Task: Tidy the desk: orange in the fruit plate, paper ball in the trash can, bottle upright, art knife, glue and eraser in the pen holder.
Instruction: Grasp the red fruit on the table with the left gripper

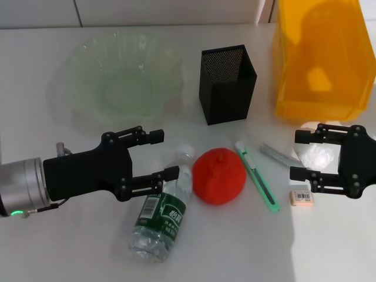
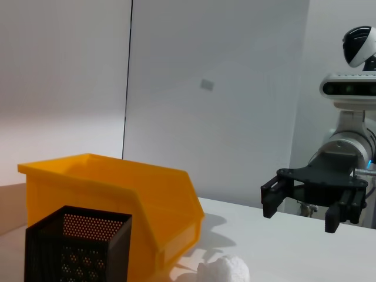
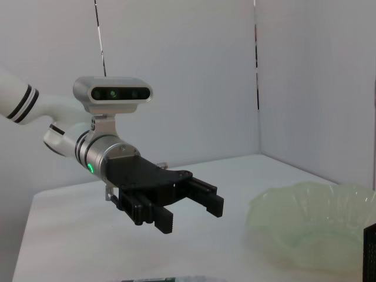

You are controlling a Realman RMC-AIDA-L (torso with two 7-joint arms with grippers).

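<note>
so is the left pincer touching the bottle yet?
Not yet. In the head view the open left pincer overlaps the lying bottle near its neck, but it's still held above it; the right wrist view shows both.

bright, even light | soft shadows | glare on table [image 1: 329, 247]

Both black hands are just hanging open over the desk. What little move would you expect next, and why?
Probably the right hand drops onto the paper ball: it hangs open right over it, and the yellow trash can stands just behind. The left hand is also open, over the lying bottle beside the orange, so it could go first.
</note>
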